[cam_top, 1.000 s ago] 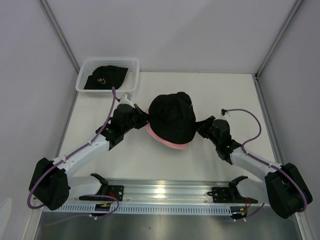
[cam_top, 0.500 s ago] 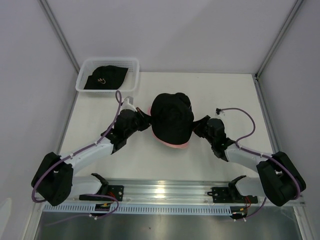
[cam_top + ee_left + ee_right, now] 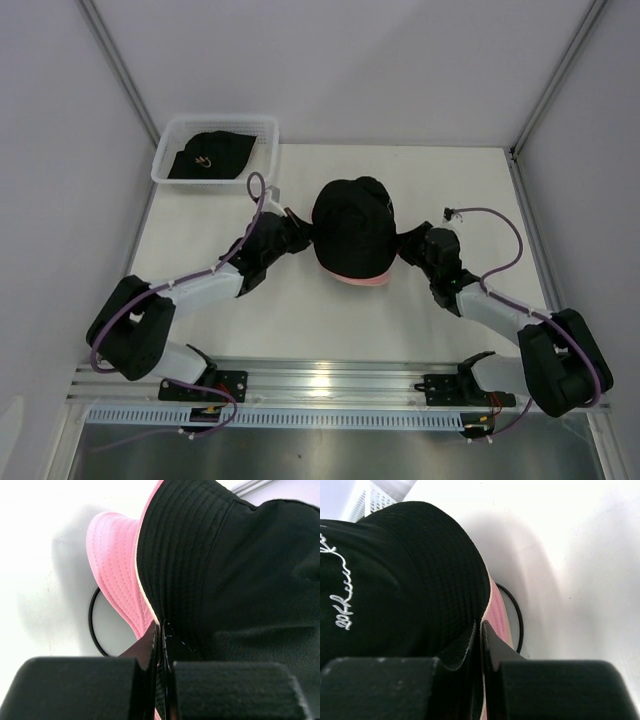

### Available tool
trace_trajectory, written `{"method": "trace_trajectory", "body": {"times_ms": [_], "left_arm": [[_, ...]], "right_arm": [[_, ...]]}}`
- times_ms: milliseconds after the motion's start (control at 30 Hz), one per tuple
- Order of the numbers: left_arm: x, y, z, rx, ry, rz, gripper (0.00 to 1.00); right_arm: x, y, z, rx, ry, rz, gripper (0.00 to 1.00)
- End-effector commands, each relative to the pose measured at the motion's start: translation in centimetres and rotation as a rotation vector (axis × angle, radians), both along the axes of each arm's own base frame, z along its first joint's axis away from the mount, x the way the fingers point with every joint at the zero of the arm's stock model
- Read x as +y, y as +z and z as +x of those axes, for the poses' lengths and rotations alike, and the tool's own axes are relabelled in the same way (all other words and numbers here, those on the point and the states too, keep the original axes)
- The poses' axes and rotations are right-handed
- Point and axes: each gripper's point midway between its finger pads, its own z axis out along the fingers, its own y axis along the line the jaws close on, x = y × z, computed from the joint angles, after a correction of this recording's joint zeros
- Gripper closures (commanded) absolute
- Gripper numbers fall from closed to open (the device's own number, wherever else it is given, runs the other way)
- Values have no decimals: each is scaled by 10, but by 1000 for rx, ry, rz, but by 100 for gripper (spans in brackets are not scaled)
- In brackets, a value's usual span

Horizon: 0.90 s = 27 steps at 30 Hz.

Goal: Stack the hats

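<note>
**Step in hand (judged):** seating one hat over another at mid-table, with both arms on it. One hat is not yet stacked.

**Items, left to right**

1. Basket (image 3: 215,183), far left corner. It holds the basket hat (image 3: 210,155), black with a small light mark, untouched and well apart from the stack.
2. Left arm (image 3: 200,290): stretched low and diagonally from its base towards the table's (image 3: 300,320) centre, wrist clear of the surface.
3. Left gripper (image 3: 297,228): clenched on the left brim of the black hat (image 3: 352,225). The wrist view shows the fabric pinched thin between the fingers.
4. Black hat: crown up at centre, covering the pink hat (image 3: 365,280), whose brim peeps out along the near edge and left side. A cream edge shows between the two in the wrist views. A wire stand (image 3: 93,625) sits under the pile, only its ring showing.
5. Right gripper (image 3: 405,243): grasping the right brim of the black hat, fingers all but together with cloth between them.
6. Right arm (image 3: 495,315): mirrors the left, low and angled inward from its base.

**Next move calls for (judged):** both grips to let go of the brim cleanly and the arms to draw outward without tugging the soft brim askew. Then a reach to the basket, likely by the left arm, which is nearer.
</note>
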Motion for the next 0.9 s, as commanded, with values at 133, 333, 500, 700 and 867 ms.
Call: {"method": "trace_trajectory", "body": {"times_ms": [133, 333, 500, 700, 867], "left_arm": [[47, -69, -54, 204, -63, 359, 84], [47, 15, -40, 59, -72, 353, 37], [82, 86, -39, -4, 32, 359, 11], [137, 138, -19, -90, 208, 264, 0], [172, 141, 21, -68, 342, 227, 1]], "right_arm": [[-17, -1, -19, 58, 42, -151, 63], [-78, 73, -33, 5, -81, -260, 8], [-129, 148, -59, -49, -159, -337, 0], [-135, 196, -72, -160, -132, -348, 1], [-138, 208, -88, -179, -116, -400, 1]]}}
